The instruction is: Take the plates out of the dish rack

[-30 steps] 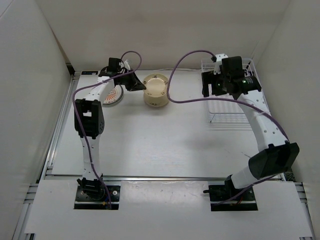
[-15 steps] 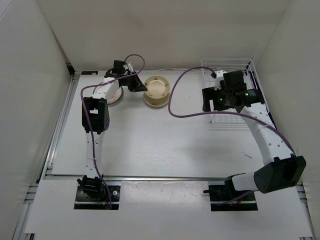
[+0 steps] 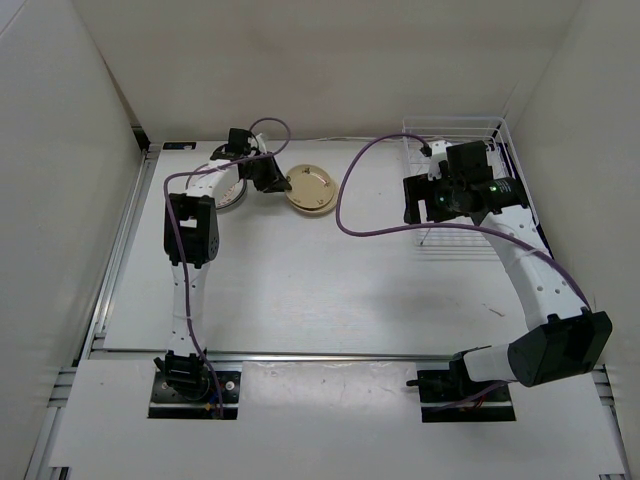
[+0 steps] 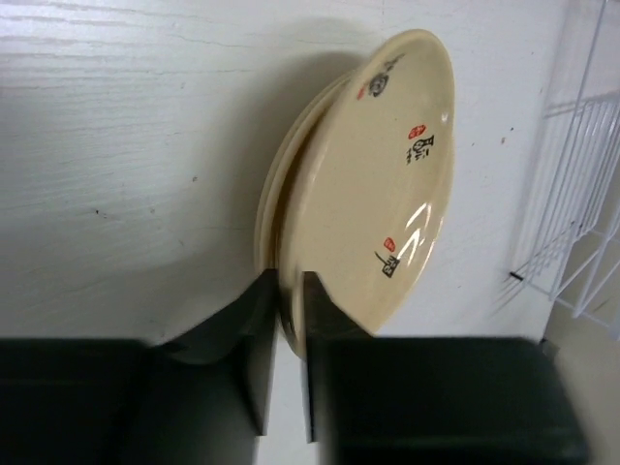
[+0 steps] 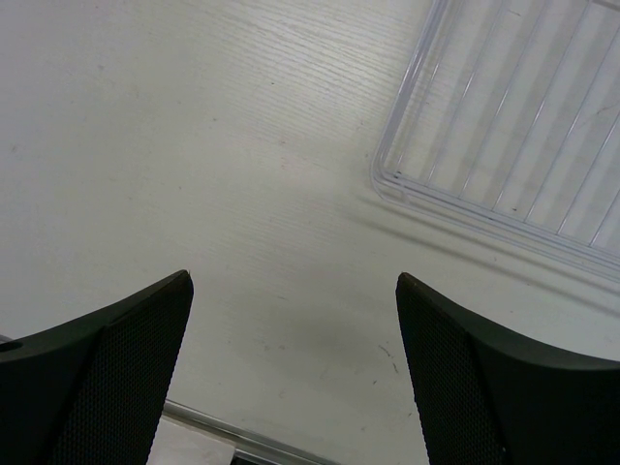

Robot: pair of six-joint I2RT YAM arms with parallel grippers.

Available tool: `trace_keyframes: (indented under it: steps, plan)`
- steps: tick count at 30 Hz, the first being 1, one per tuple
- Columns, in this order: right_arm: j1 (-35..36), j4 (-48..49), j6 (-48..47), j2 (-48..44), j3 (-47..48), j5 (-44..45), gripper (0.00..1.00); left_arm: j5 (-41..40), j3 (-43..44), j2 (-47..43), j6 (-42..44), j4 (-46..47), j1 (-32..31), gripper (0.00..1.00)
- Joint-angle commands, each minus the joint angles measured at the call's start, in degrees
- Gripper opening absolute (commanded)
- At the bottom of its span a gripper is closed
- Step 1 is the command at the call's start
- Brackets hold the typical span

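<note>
**Left arm at the plate stack.** The left tool point(image 4: 289, 279) is pinching the near rim of the top cream plate point(image 4: 373, 194). Its 2 fingers point(image 4: 260, 358) are standing close together with only the rim between them. That plate, carrying small red and black marks on its face, is lying on a short stack of cream plates point(image 3: 312, 188). The stack is sitting toward the back middle of the table point(image 3: 330, 290). How many plates are lying beneath the top one cannot be told.

Just left of the stack, a white plate with an orange-red sunburst pattern point(image 3: 231, 198) is lying flat on the table, partly hidden under the left arm point(image 3: 188, 235).

**Right arm at the rack.** The right tool point(image 5: 293, 281) is hanging over the table with its fingers spread wide and holding nothing. A corner of the dish rack point(image 5: 504, 107) is showing just beyond its fingers. The white wire rack is sitting at the far right of the table, well apart from the stack, and the right arm point(image 3: 530, 270) is reaching up along its near side. A purple cable point(image 3: 345, 190) is looping from that arm out over the table between the rack and the stack.
</note>
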Motion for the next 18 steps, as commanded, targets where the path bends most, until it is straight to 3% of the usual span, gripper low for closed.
trace_keyframes:
  steps: [1, 3, 11, 14, 18]
  plan:
    - [0.20, 1.64, -0.15, -0.57, 0.92, -0.95, 0.88, 0.40, -0.45, -1.62, 2.11, 1.14, -0.67, 0.35]
    - [0.20, 1.64, -0.15, -0.57, 0.92, -0.95, 0.88, 0.93, -0.45, -2.15, 2.80, 1.14, -0.67, 0.48]
    - [0.20, 1.64, -0.15, -1.09, 0.39, -1.48, 0.88, -0.56, -0.97, -4.61, 6.14, 1.14, -1.73, 0.81]
    - [0.20, 1.64, -0.15, -1.62, 0.39, -1.48, 0.88, -3.28, -2.20, -6.19, 7.55, 1.14, -2.26, 0.92]
    - [0.20, 2.78, -0.15, -2.67, -0.22, 0.44, 0.88, -6.36, -4.22, -10.31, 10.09, 0.09, -2.78, 0.98]
